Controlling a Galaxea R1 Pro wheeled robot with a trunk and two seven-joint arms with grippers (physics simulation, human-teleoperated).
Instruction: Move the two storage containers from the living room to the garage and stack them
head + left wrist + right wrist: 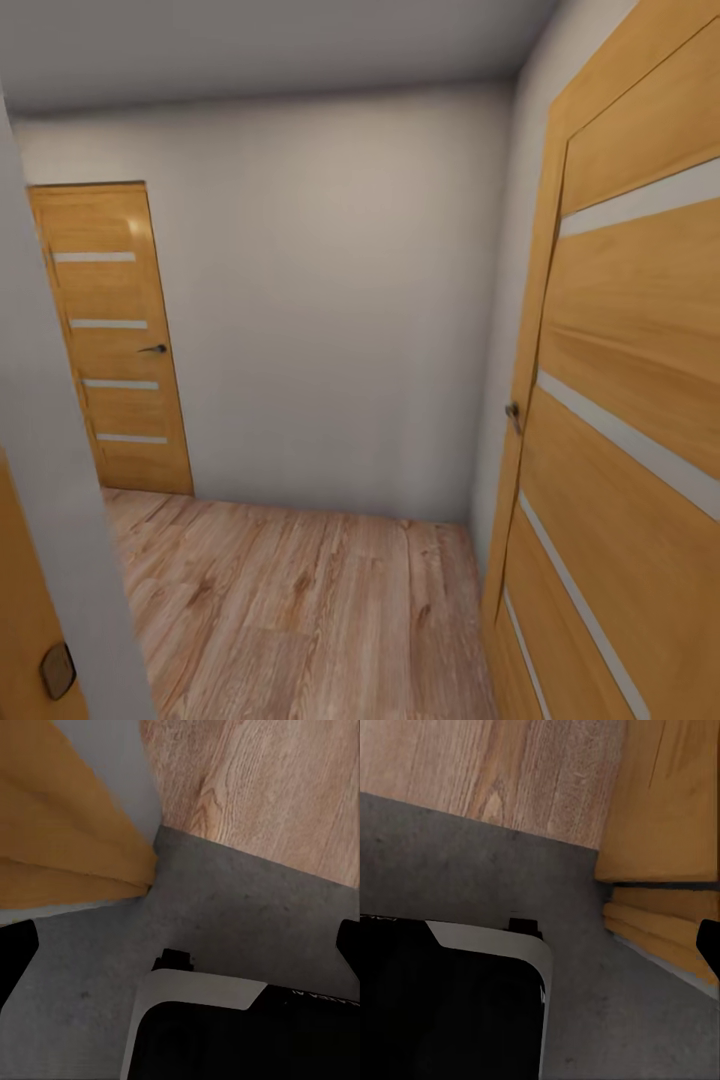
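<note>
The left wrist view looks down on dark grey concrete floor that meets light wood plank flooring along a straight seam. An orange wooden door and a strip of grey wall stand where the two floors meet. The robot's black-and-white base sits on the concrete. The left gripper's dark fingertips show at both edges, set wide apart with nothing between them.

In the left wrist view we see our base as a black block with a rounded corner, edged by a pale grey-white band, with faint light lettering near its edge that we cannot read. A small black tab juts from that edge. Black fingertips show at the sides. The right wrist view shows the same black, pale-rimmed base and one black fingertip.
</note>
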